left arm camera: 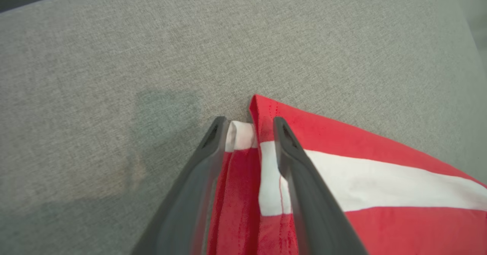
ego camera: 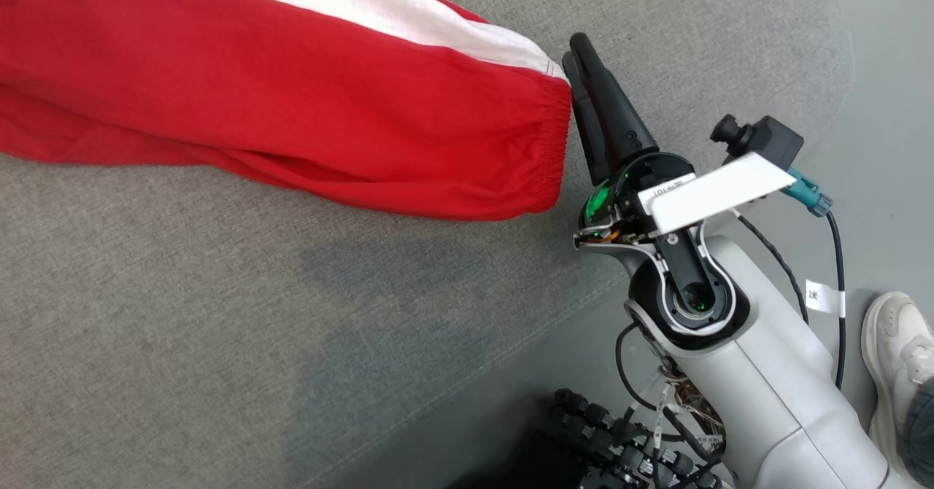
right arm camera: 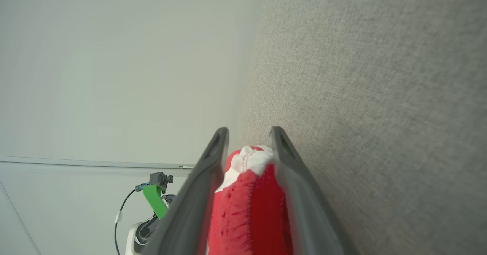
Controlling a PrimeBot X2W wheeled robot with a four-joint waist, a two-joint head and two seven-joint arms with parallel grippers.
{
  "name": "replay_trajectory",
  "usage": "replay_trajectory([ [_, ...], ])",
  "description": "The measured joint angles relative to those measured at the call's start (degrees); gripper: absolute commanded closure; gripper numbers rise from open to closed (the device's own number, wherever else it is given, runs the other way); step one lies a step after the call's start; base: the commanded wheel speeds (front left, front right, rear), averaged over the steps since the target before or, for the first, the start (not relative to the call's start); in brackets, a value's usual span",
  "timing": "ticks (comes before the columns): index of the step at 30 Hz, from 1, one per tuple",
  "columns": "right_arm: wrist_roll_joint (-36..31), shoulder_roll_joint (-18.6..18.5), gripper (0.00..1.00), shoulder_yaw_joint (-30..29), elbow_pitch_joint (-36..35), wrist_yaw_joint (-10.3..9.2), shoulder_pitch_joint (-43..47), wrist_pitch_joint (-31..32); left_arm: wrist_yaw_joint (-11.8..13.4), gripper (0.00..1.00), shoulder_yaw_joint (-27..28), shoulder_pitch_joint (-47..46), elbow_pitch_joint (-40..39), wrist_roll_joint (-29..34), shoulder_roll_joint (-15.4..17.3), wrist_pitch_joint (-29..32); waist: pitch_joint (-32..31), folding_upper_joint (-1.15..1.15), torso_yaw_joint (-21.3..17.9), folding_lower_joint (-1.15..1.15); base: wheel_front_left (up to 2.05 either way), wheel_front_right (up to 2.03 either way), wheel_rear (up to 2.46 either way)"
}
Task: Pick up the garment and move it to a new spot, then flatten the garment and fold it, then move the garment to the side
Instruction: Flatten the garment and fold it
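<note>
- left gripper [left arm camera: 251,122]: fingers parted, straddling an edge of the red track pants [left arm camera: 380,224], with fabric lying between them.
- right gripper [right arm camera: 249,132]: parted, with the elastic cuff [right arm camera: 249,163] filling the gap.
- The pants lie flat on the grey fabric surface [ego camera: 219,328].

The garment [ego camera: 292,109] is soft matt cloth, its cuff [ego camera: 558,146] gathered into fine ribs with visible stitching, and it lies on a worktop [ego camera: 182,314] covered in coarse woven fabric, matt and slightly fuzzy. The long fingers [ego camera: 616,120] of the right end effector [ego camera: 574,49] look like dark matt plastic. The forearm shell [ego camera: 773,372] behind them is smooth pale plastic with a soft sheen, the floor [ego camera: 883,109] looks smooth and even, and a person's shoe [ego camera: 890,343] looks like smooth leather-like material.
</note>
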Motion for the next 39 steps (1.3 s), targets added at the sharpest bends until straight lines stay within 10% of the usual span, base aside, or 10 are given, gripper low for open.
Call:
replay_trajectory([
  [12,-3.96,-0.81,0.00,-1.24,3.68,0.00,-1.49,-1.13,0.00,0.00,1.56,4.93,0.78,-0.89,-4.16,-5.03,-3.42,0.00,2.41,0.00,0.00,0.00,0.00],
  [26,-30.16,-15.00,0.00,-4.77,5.52,-0.64,5.11,-3.12,-1.66,0.00,5.91,20.57,-10.07,0.89,-4.97,-28.60,-12.27,0.00,7.16,0.00,0.00,0.00,0.00],
  [39,-28.64,-7.87,0.00,-8.55,5.04,-2.68,20.31,-3.11,-0.24,0.00,3.78,48.98,-12.60,8.47,-6.32,-51.85,-21.22,0.00,15.82,0.00,0.00,0.00,0.00],
])
